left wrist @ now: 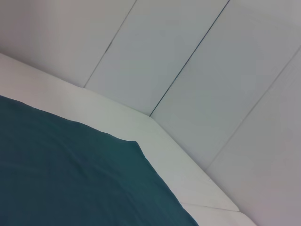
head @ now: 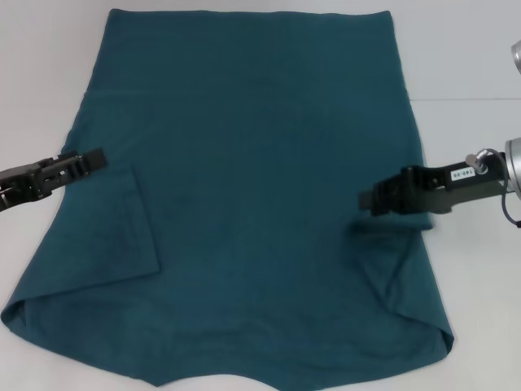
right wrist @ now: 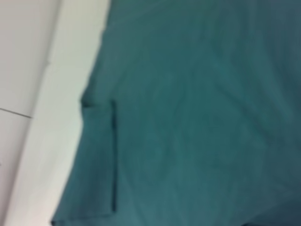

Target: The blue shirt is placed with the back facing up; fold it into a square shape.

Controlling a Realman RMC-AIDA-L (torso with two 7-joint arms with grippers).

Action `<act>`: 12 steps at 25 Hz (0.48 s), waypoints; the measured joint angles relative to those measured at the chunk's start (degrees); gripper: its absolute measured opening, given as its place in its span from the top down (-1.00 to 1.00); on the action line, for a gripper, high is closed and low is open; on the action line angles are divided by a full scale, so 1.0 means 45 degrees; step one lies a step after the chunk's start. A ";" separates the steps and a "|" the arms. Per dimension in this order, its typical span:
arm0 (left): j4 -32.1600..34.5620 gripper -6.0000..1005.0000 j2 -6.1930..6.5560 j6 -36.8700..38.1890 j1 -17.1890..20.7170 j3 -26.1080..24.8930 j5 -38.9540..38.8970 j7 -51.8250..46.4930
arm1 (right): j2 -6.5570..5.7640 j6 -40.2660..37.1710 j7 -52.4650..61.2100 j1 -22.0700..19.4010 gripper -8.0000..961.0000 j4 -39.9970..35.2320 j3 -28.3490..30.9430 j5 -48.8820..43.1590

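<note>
The blue shirt (head: 252, 163) lies flat on the white table (head: 41, 73) with its plain back up, collar end toward me. Its left sleeve (head: 122, 236) is folded inward onto the body, and the right side (head: 407, 269) is folded inward too. My left gripper (head: 96, 159) is at the shirt's left edge, about mid-length. My right gripper (head: 368, 200) reaches in over the shirt's right part and casts a shadow on the cloth. The left wrist view shows a far corner of the shirt (left wrist: 70, 179). The right wrist view shows the shirt (right wrist: 197, 117) with the folded sleeve (right wrist: 96, 160).
White table surface (head: 472, 309) borders the shirt on both sides. Pale wall panels (left wrist: 188, 56) stand beyond the table's far edge (left wrist: 117, 117). A grey machine part (head: 516, 57) shows at the right edge of the head view.
</note>
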 joint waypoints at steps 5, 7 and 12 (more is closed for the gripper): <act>-0.0042 -0.44 0.0000 -0.0023 0.0069 0.0003 -0.0170 0.0006 | -0.0033 -0.0057 -0.0593 -0.0124 0.48 0.0389 0.0021 0.1074; -0.0084 -0.44 0.0005 -0.0023 0.0096 -0.0002 -0.0273 0.0010 | -0.0062 -0.0095 -0.0699 -0.0150 0.15 0.0493 0.0017 0.1215; -0.0104 -0.44 0.0106 -0.0012 0.0103 -0.0143 -0.0290 -0.0313 | -0.0315 -0.0298 -0.0558 -0.0166 -0.30 0.0335 -0.0514 0.0800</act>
